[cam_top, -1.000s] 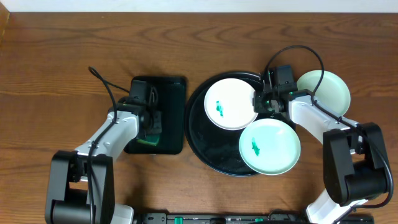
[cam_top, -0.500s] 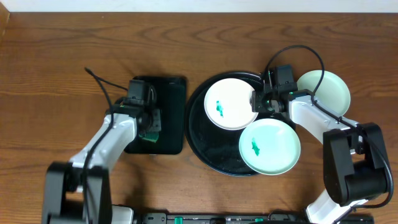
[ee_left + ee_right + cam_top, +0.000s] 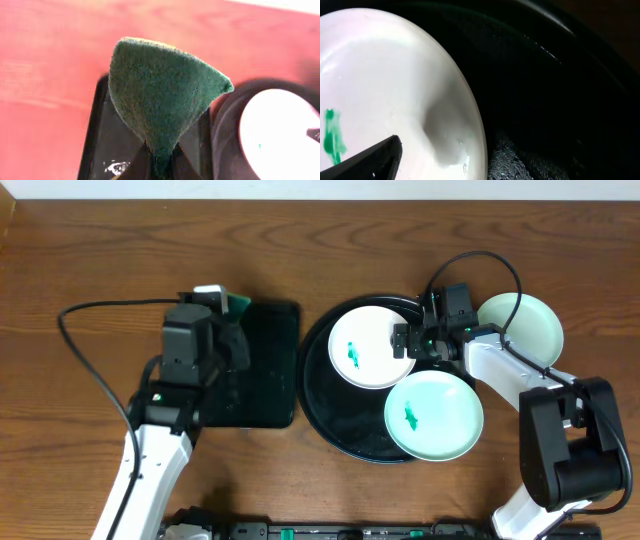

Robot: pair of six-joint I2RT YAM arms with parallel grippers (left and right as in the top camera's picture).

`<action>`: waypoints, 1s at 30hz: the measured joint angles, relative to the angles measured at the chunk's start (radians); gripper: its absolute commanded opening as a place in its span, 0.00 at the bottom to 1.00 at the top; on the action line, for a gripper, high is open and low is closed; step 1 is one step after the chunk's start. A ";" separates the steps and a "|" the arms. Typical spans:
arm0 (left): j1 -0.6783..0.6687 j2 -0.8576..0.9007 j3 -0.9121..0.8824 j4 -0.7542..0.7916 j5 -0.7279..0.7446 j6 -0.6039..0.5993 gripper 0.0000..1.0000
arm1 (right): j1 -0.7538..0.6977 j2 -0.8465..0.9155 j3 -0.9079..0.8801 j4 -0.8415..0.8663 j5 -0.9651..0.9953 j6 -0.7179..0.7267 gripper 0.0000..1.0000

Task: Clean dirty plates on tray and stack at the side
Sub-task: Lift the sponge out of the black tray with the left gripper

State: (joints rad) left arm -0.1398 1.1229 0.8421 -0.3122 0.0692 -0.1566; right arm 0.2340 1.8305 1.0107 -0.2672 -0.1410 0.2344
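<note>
Item one: left gripper (image 3: 228,308), raised above the far end of the rectangular tray (image 3: 265,380). Its jaws are clamped on a green sponge (image 3: 160,100), pinched at the lower corner so the broad scrubbing face stands free, presumably for wiping. Item two: round tray (image 3: 322,415), black and glossy, just right of the rectangular one, holding two soiled plates. The white plate (image 3: 372,348) sits in its upper left and the mint plate (image 3: 435,418) in its lower right, the two near or just touching at their rims, each with a green smear (image 3: 332,137) in the middle. Item three: third plate (image 3: 522,325), pale mint, no smear visible, lying on the table (image 3: 100,260) just beyond the round tray's right rim. This is probably the start of the side stack. Item four: right gripper (image 3: 404,343), low at the right edge of the white plate, jaws apart and holding nothing. One finger (image 3: 370,160) shows over the plate's surface in the right wrist view. This position suggests it is there to steady or take that plate for cleaning. Two plates remain to be wiped.
</note>
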 measured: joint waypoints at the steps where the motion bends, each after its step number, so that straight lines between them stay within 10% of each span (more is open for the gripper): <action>1: 0.000 -0.009 0.000 0.016 0.000 0.000 0.07 | 0.000 0.000 0.000 -0.001 0.000 0.000 0.80; 6: 0.000 -0.014 0.014 0.026 0.000 -0.009 0.07 | 0.000 0.000 0.000 -0.004 0.000 0.000 0.24; 20: 0.000 0.178 0.476 -0.356 0.002 -0.034 0.07 | 0.000 0.000 0.000 0.001 -0.001 0.001 0.38; 30: 0.000 0.409 0.546 -0.504 0.003 -0.034 0.07 | 0.000 0.000 0.000 0.000 -0.001 0.000 0.22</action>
State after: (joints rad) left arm -0.1394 1.5318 1.3884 -0.8165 0.0723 -0.1909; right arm 0.2340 1.8305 1.0107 -0.2676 -0.1421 0.2340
